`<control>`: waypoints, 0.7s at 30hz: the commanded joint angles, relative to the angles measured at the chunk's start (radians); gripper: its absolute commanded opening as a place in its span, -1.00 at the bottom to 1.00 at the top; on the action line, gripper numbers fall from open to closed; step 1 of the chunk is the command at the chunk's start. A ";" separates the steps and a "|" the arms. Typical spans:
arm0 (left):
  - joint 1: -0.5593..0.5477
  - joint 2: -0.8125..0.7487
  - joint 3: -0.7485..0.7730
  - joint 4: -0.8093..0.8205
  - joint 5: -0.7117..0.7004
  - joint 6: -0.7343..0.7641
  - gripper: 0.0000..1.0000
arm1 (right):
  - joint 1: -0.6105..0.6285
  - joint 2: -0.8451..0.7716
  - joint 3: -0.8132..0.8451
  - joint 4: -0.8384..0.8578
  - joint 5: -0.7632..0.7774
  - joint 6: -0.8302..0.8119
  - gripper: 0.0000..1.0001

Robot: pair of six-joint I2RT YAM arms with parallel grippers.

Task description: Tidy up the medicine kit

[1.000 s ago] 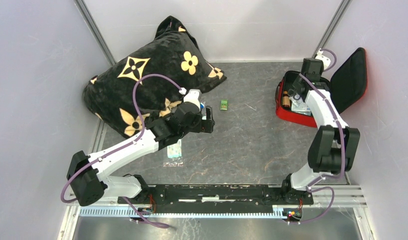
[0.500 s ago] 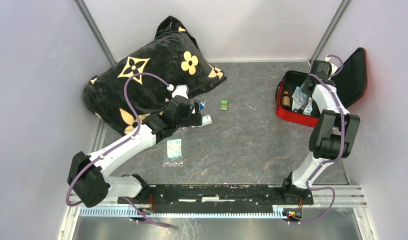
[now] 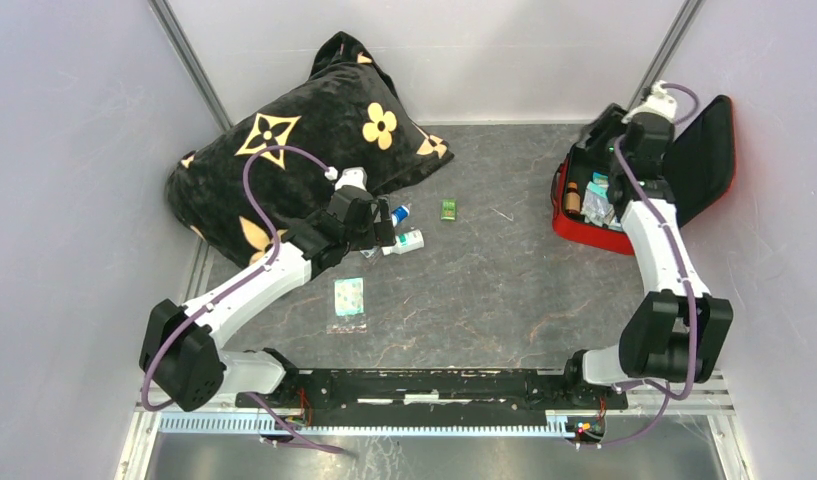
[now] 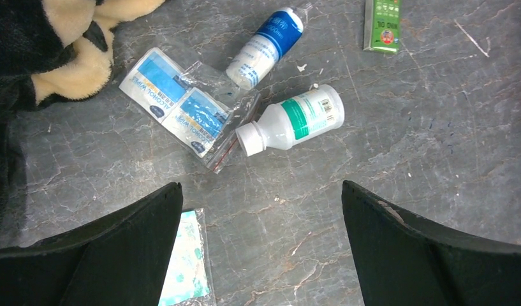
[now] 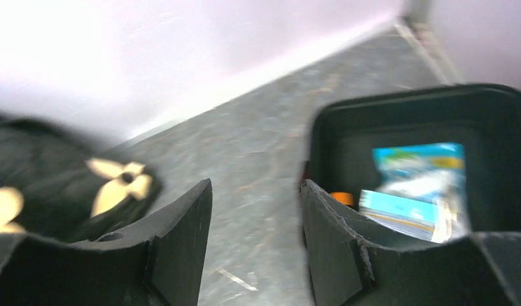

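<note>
The red medicine kit (image 3: 582,229) lies open at the right, with its black-lined lid (image 3: 706,150) standing up. It holds a brown bottle (image 3: 572,197) and some packets (image 3: 599,205). My right gripper (image 3: 606,130) is open and empty above the kit's far edge. The right wrist view (image 5: 256,242) is blurred but shows the kit's rim (image 5: 436,95) and packets (image 5: 417,191). My left gripper (image 4: 261,248) is open and empty above the table. In front of it lie a white bottle (image 4: 296,118), a blue bottle (image 4: 265,46), alcohol wipes (image 4: 178,108), a green box (image 4: 382,22) and a teal packet (image 4: 187,261).
A black pillow with gold flowers (image 3: 294,140) fills the back left, touching my left arm. The white bottle (image 3: 409,241), blue bottle (image 3: 398,214), green box (image 3: 449,209) and teal packet (image 3: 349,298) lie near the centre. Walls close in on three sides.
My left gripper has drawn back to the left, toward the pillow, uncovering the two bottles. My right gripper has risen out of the kit to above its far edge.
</note>
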 commanded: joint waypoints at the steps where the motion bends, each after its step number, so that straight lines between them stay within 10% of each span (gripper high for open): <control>1: 0.012 0.035 0.039 0.007 -0.010 0.009 1.00 | 0.148 -0.010 -0.029 0.144 -0.168 -0.023 0.20; 14: 0.025 -0.009 0.092 -0.067 -0.078 0.034 1.00 | 0.568 0.243 0.093 -0.066 -0.499 -0.682 0.54; 21: 0.037 -0.098 0.094 -0.112 -0.146 0.100 1.00 | 0.745 0.405 0.230 -0.298 -0.364 -1.099 0.65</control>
